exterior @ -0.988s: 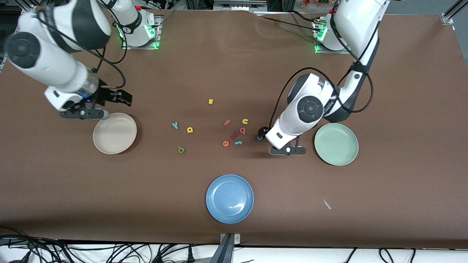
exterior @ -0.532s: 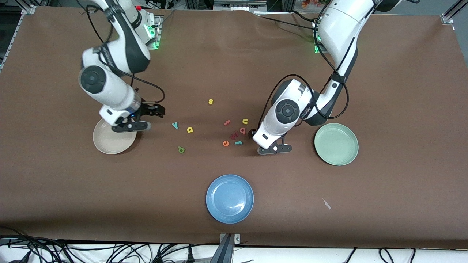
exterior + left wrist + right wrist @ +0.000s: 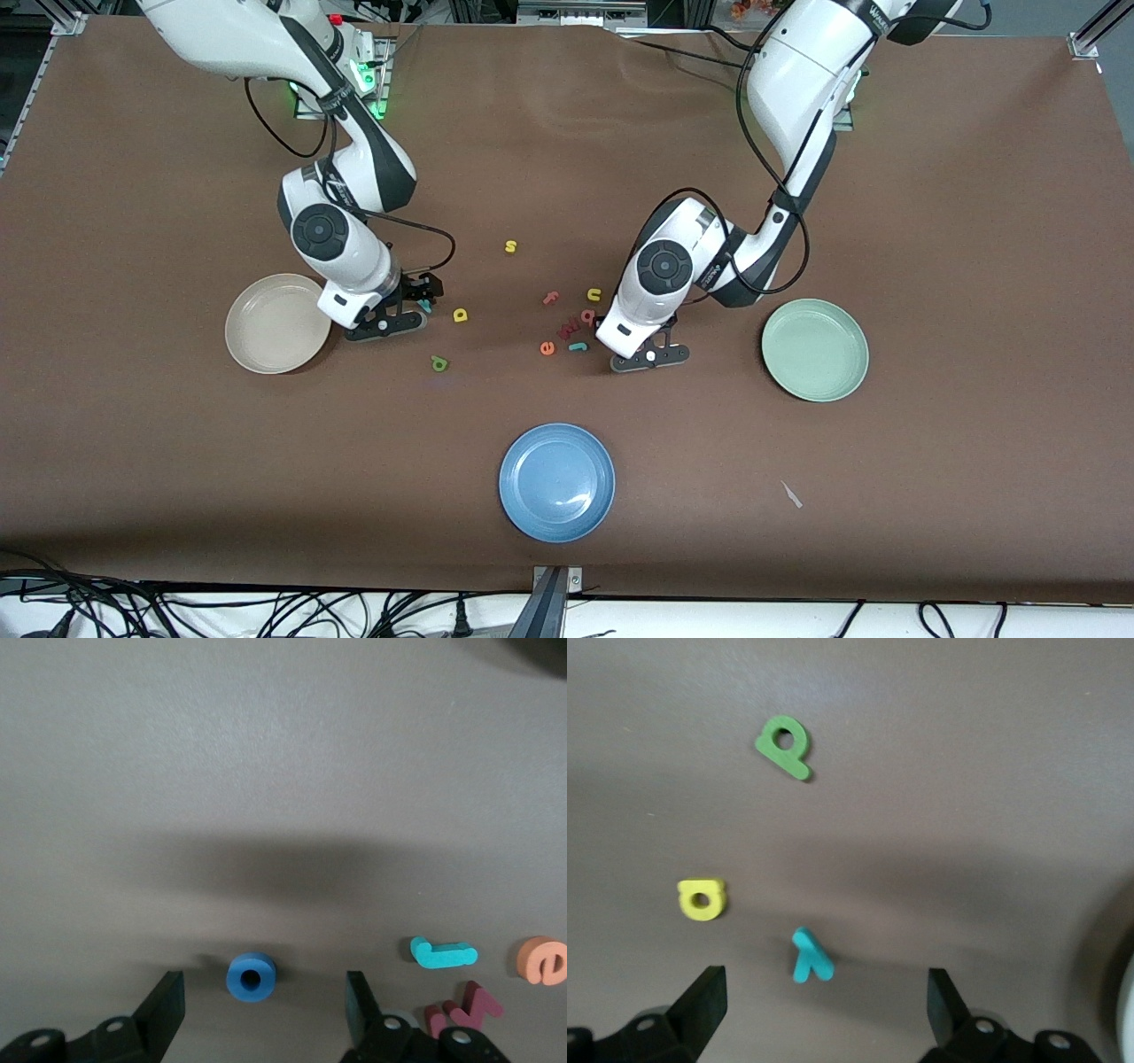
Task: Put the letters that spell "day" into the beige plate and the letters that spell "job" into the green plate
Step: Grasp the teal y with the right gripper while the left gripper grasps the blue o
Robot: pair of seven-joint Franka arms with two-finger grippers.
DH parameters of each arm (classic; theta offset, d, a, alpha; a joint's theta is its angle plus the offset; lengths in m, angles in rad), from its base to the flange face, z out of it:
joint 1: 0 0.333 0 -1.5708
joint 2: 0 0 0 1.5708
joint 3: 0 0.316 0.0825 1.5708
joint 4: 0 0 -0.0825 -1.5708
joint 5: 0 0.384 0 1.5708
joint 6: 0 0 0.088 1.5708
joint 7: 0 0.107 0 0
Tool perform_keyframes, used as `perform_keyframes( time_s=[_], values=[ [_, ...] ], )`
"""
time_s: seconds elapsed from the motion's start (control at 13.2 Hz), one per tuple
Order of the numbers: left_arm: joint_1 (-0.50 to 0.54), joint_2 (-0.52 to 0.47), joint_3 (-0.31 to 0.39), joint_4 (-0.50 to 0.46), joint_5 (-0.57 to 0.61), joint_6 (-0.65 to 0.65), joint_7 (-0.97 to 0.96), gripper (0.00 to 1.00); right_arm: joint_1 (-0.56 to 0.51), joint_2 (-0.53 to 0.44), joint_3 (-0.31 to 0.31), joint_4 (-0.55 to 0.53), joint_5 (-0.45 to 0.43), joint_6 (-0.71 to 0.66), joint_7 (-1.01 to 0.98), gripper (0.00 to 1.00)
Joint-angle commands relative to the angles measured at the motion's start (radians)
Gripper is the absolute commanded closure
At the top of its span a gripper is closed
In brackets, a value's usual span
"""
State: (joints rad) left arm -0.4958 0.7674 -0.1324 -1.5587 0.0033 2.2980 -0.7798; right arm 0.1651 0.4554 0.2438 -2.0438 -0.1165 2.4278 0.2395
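Observation:
My left gripper [image 3: 263, 1010] is open and low over the table, with the blue "o" [image 3: 251, 977] lying flat between its fingers, touching neither. The front view hides the "o" under my left gripper [image 3: 609, 324]. The teal "j" [image 3: 578, 346] and pinkish-red "b" [image 3: 587, 316] lie close beside it. My right gripper [image 3: 824, 1005] is open above the teal "y" [image 3: 809, 957], which lies on the table just ahead of its fingertips. The yellow letter [image 3: 460, 315] and olive-green letter [image 3: 439, 362] lie nearby. The beige plate [image 3: 257, 341] and green plate [image 3: 833, 377] hold nothing.
An orange "e" [image 3: 547, 348], a maroon letter [image 3: 567, 330], a salmon "f" [image 3: 551, 298], a yellow "u" [image 3: 594, 294] and a yellow "s" [image 3: 510, 246] lie mid-table. A blue plate [image 3: 532, 505] sits nearer the front camera. A small scrap [image 3: 791, 494] lies toward the left arm's end.
My right arm swung from beside the beige plate to over the teal "y". My left gripper shifted toward the letter cluster, came down around the blue "o", and its jaws narrowed somewhat.

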Motion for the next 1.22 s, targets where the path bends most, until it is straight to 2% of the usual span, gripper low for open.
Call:
perform_keyframes(
  time_s=[0.0, 0.08, 0.23, 0.53, 0.61, 0.76, 0.91, 1.06, 1.14],
  values=[
    [-0.012, 0.009, 0.011, 0.011, 0.055, 0.004, -0.03, 0.3, 0.013, 0.029, -0.001, 0.008, -0.041, 0.022, 0.029, 0.0],
    [-0.012, 0.009, 0.011, 0.006, 0.087, 0.003, -0.03, 0.34, 0.022, 0.034, -0.001, 0.007, -0.043, 0.033, 0.033, 0.01],
    [-0.012, 0.013, 0.01, -0.012, 0.136, 0.003, -0.03, 0.35, 0.03, 0.052, -0.001, 0.007, -0.046, 0.056, 0.052, 0.06],
    [-0.013, 0.026, 0.01, -0.012, 0.138, 0.018, -0.033, 0.36, 0.036, 0.077, -0.003, 0.007, -0.048, 0.063, 0.052, 0.18],
    [-0.013, 0.027, 0.01, -0.012, 0.138, 0.018, -0.033, 0.45, 0.036, 0.083, -0.003, 0.007, -0.052, 0.069, 0.052, 0.22],
    [-0.013, 0.027, 0.01, -0.011, 0.138, 0.018, -0.033, 0.78, 0.036, 0.083, -0.003, 0.005, -0.055, 0.07, 0.052, 0.3],
    [-0.012, 0.024, 0.01, -0.009, 0.138, 0.018, -0.035, 0.93, 0.034, 0.086, -0.003, 0.007, -0.055, 0.07, 0.052, 0.37],
    [0.002, 0.012, 0.01, -0.001, 0.139, 0.005, -0.021, 1.0, 0.033, 0.089, -0.004, 0.007, -0.055, 0.07, 0.05, 0.42],
    [0.008, -0.003, 0.01, -0.001, 0.139, 0.0, -0.007, 1.0, 0.033, 0.089, -0.006, 0.007, -0.055, 0.07, 0.052, 0.45]
  ],
)
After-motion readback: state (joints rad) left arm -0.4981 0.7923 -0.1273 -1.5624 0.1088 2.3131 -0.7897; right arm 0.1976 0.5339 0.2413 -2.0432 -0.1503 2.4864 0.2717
